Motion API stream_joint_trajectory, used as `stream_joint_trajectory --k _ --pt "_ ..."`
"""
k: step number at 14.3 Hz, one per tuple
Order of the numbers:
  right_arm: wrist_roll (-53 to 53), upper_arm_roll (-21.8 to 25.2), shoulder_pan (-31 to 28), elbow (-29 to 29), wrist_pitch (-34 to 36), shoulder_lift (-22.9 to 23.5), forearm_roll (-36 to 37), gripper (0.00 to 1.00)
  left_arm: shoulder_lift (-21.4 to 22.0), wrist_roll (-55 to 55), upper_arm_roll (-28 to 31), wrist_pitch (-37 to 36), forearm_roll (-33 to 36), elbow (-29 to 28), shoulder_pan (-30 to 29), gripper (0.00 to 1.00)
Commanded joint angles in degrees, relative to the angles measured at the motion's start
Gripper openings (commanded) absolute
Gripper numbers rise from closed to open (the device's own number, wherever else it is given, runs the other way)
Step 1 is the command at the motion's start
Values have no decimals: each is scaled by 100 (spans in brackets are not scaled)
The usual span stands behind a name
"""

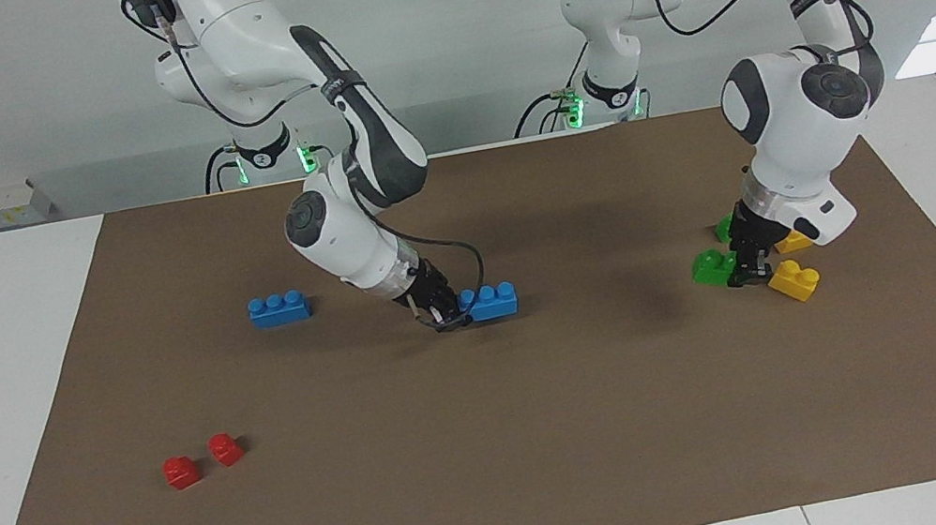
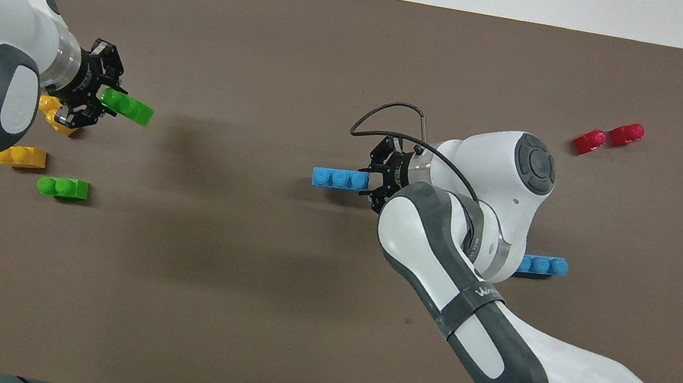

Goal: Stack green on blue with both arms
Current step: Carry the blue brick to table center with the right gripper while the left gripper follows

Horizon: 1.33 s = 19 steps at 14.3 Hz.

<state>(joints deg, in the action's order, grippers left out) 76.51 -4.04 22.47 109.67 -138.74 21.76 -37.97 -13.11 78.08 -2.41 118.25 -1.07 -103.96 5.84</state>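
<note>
My right gripper is shut on one end of a blue three-stud brick, held level and low over the middle of the brown mat. From overhead, this blue brick sticks out from the right gripper toward the left arm's end. My left gripper is shut on a green two-stud brick, lifted a little off the mat at its own end. In the overhead view the green brick juts out from the left gripper toward the middle.
A second blue brick lies toward the right arm's end. A second green brick and two yellow bricks lie under and beside the left hand. Two red bricks sit farther from the robots.
</note>
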Motion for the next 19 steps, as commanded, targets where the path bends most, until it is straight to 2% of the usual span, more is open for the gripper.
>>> stream_joint_trajectory --k 1,5,13,19 --pt "-775 -9 56 255 -337 30 -280 0 1 1004 75 -285 124 148 601 0" --pt "-1664 -9 170 485 -619 47 -1062 0 53 2095 48 -285 194 113 1225 0" --pt "-1701 -9 249 546 -830 144 -1213 0 212 4248 30 -14 194 -238 2105 0" --pt "-1666 -1 197 555 -822 170 -1221 0 379 5023 48 558 194 -739 2799 0"
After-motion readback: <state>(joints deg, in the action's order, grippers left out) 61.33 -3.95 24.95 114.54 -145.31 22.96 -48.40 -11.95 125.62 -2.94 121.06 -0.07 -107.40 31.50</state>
